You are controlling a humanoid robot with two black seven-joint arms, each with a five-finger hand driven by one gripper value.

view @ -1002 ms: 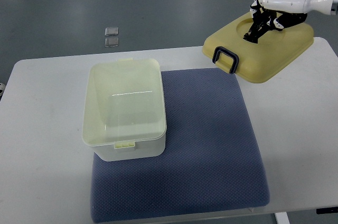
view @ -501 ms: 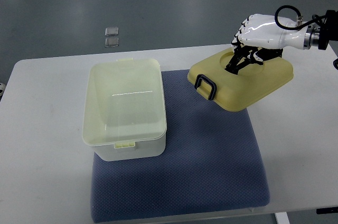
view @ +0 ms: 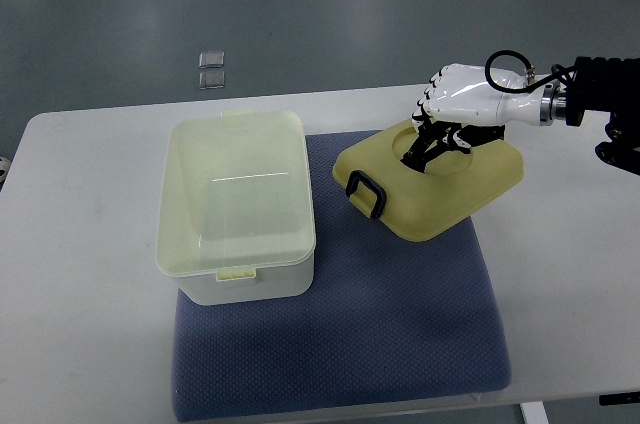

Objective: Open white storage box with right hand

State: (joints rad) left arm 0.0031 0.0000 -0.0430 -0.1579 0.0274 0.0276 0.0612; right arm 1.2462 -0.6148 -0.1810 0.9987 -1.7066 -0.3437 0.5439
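I see the right hand (view: 440, 129) with fingers curled into the recess of the yellow lid (view: 430, 180) — held over the blue mat's (view: 400, 324) far-right corner, black handle (view: 363, 192) pointing toward the open white storage box (view: 238, 206) at the mat's left edge.

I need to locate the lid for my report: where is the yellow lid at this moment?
In the top view the yellow lid is right of the open white storage box, over the blue mat's far right part, gripped by the right hand.

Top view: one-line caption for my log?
Right hand holds the yellow lid over the blue mat, beside the open box.
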